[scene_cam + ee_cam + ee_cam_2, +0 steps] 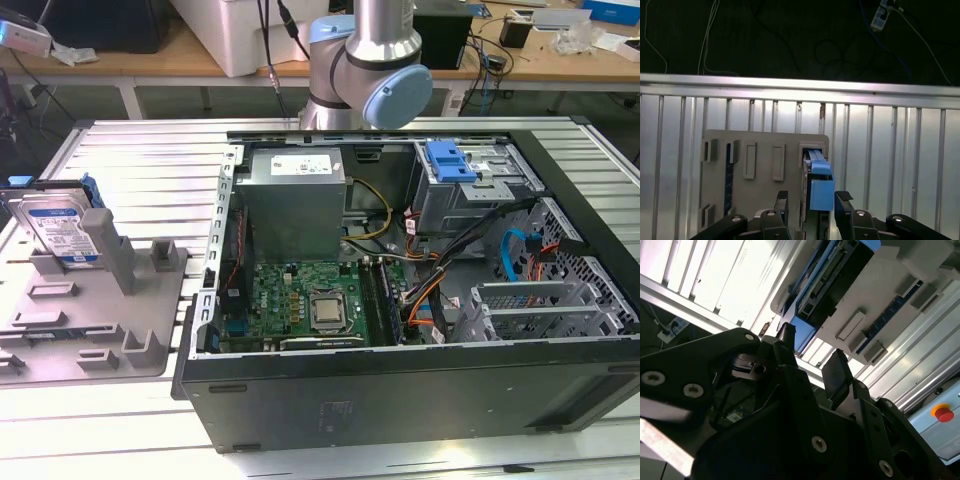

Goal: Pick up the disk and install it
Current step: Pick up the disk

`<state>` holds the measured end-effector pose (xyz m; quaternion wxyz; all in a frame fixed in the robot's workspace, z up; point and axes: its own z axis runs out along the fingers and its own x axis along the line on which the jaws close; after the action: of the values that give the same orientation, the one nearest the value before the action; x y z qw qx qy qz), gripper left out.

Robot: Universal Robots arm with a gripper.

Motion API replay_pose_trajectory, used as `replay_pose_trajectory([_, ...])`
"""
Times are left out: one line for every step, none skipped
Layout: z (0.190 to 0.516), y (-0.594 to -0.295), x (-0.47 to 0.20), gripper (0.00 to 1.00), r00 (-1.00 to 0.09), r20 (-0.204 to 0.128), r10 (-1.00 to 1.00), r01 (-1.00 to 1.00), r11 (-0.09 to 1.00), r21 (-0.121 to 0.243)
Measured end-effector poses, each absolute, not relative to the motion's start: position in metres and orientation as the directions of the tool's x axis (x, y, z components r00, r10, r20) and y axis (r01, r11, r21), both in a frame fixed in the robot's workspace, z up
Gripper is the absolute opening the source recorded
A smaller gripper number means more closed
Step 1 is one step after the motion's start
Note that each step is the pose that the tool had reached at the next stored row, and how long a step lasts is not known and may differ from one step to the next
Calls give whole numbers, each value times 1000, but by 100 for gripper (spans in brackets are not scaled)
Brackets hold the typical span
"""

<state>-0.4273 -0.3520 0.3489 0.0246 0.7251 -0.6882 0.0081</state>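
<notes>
My claw [812,194] is part open, empty. In the exterior view the disk [58,228] stands on edge, label facing 6 o'clock.

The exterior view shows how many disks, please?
1. The disk stands on edge in the grey holder at the exterior view's left, outside the computer case. More may sit hidden in the case's drive cage.

The disk [58,228] stands in the tray [140,365] at the exterior view's left of the computer case [400,400]
</notes>
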Motion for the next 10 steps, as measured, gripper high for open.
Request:
replay_pose_trajectory([349,-352,-427,49,53,45,-998,-998,-52,25])
replay_pose_trajectory([348,-352,-427,49,53,45,-998,-998,-52,25])
replay_pose_trajectory([348,-352,-427,49,53,44,-998,-998,-52,25])
replay_pose_trajectory([348,-352,-426,49,53,44,-998,-998,-52,25])
replay_pose_trajectory([348,-352,-426,49,53,43,-998,-998,-52,24])
replay_pose_trajectory([347,-352,-426,49,53,43,-998,-998,-52,24])
replay_pose_trajectory([347,-352,-426,49,53,42,-998,-998,-52,24])
replay_pose_trajectory([346,-352,-425,49,53,41,-998,-998,-52,24])
replay_pose_trajectory([346,-352,-425,49,53,40,-998,-998,-52,25])
replay_pose_trajectory([345,-352,-425,49,53,40,-998,-998,-52,25])
